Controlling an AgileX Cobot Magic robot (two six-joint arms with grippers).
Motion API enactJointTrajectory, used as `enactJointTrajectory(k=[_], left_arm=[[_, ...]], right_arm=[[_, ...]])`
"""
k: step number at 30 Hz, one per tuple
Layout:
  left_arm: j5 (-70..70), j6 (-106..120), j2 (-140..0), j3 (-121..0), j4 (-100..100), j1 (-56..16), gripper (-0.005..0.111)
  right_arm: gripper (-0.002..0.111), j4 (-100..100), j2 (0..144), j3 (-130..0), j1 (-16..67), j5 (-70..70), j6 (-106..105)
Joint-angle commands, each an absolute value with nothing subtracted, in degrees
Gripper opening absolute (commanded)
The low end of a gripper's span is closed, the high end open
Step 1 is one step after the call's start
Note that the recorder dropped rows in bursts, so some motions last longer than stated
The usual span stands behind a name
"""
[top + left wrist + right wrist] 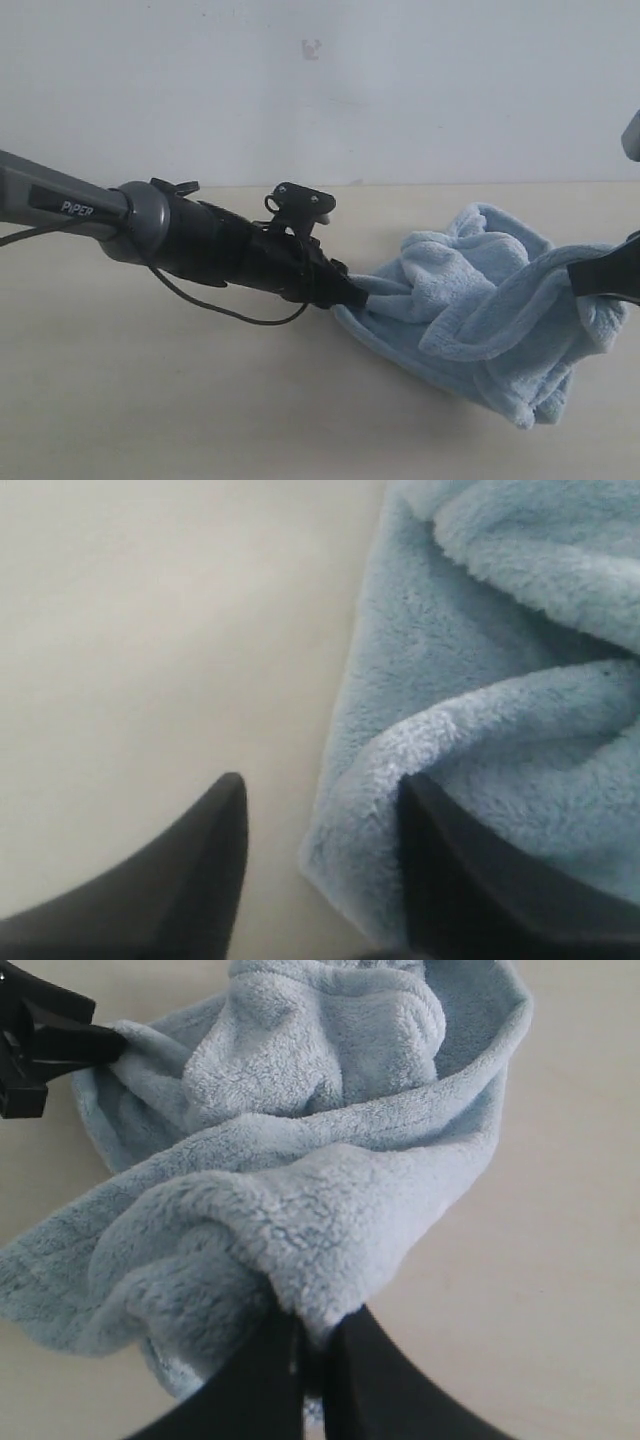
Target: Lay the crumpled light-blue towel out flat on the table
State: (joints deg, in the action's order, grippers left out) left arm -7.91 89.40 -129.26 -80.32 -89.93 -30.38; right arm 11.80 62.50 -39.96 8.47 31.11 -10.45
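Left claw (352,292), mid-frame, gapes astride the edge of the towel (480,300), which lies bunched right of centre on the bench (150,400). My right claw (603,275), far right, pinches a fold. Grasping step, I judge: I must close left, then draw apart.

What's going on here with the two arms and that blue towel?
Two robot arms are working on a crumpled light-blue towel that lies on the table. The right gripper is shut on a fold at one end. The left gripper is at the opposite edge with its jaws open, not yet closed on the cloth. The towel is bunched up, not flat.
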Motion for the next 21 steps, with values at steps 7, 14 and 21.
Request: enactJointTrajectory(k=[7,14,21], left_arm=[[-6.02,89.05,-128.50,-80.40,-90.53,-30.66,0.004],[0.00,89.05,-117.53,-73.43,-90.41,-30.01,0.004],[1.37,88.67,-100.40,-60.27,-91.20,-29.85,0.004]], right_arm=[[0.000,12.15,61.93,-39.91,7.99,30.04,-11.07],[0.000,5.18,61.93,-39.91,7.99,28.84,-7.33],[0.000,-6.23,61.93,-39.91,7.99,28.58,6.12]])
